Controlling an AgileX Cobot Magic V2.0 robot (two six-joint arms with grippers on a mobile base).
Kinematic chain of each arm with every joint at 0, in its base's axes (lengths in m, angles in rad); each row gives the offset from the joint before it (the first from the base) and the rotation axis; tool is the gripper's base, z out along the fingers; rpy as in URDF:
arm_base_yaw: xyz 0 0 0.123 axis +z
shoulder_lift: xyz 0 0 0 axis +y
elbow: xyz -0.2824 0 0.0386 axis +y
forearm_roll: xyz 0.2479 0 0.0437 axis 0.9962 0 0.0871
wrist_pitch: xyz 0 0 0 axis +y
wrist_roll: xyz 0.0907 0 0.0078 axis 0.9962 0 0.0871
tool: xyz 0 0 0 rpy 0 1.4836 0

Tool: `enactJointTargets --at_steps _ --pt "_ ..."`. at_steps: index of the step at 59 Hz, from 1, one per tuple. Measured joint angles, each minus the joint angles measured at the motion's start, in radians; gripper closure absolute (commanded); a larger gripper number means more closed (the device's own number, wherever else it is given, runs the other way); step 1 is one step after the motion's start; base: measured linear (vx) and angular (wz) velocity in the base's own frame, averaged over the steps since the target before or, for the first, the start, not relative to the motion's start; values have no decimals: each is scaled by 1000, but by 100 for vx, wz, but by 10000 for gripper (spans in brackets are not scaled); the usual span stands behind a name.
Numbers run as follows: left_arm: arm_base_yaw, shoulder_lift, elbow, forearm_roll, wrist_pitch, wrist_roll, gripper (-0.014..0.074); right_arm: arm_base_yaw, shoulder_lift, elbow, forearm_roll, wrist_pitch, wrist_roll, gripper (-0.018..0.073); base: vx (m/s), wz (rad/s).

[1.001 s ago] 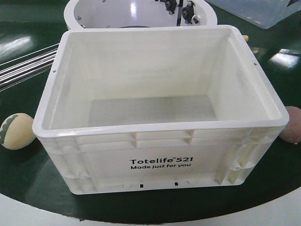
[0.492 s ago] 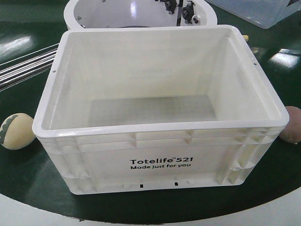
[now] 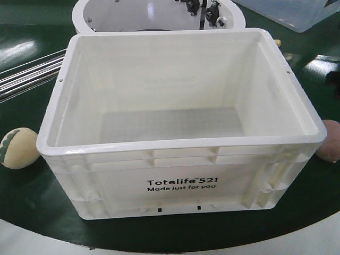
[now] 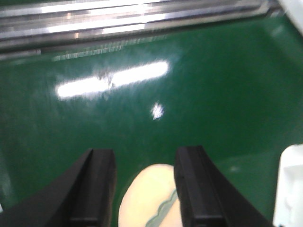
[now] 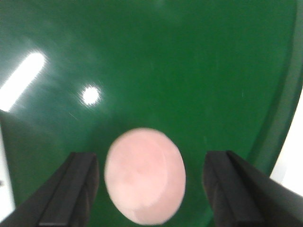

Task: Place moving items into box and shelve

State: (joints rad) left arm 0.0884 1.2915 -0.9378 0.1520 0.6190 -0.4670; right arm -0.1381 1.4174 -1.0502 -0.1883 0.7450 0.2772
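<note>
L gripper (image 4: 144, 158): jaws apart, well above pale yellow egg (image 4: 147, 198) w/ green scalloped stripe. R gripper (image 5: 152, 158): jaws wide apart, reddish-brown egg (image 5: 144, 175) well below. Both eggs lie on green table (image 3: 32, 207), yellow one left of white Totelife crate (image 3: 180, 143), reddish one right. Round white tub (image 3: 106, 16) just beyond crate's far side.

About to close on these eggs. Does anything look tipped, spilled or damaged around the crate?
Nothing stands out. The white crate sits upright and empty, with no visible cracks. The yellow egg lies on the green table below the open left gripper, the reddish-brown egg below the open right gripper.
</note>
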Motion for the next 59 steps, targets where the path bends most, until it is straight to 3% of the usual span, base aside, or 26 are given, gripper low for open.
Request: enactJointTargets --at_steps 8,19,35,59 --pt "0 15 38 -1 -6 0 172 -52 28 83 79 -47 -90 41 0 0" --pt "0 18 48 -24 -12 31 172 -60 69 129 139 -93 -190 41 0 0" --pt "0 65 48 -219 6 243 172 -60 72 131 132 -109 -202 41 0 0" --pt "0 190 48 -243 -2 295 172 -60 196 131 132 -145 -202 41 0 0"
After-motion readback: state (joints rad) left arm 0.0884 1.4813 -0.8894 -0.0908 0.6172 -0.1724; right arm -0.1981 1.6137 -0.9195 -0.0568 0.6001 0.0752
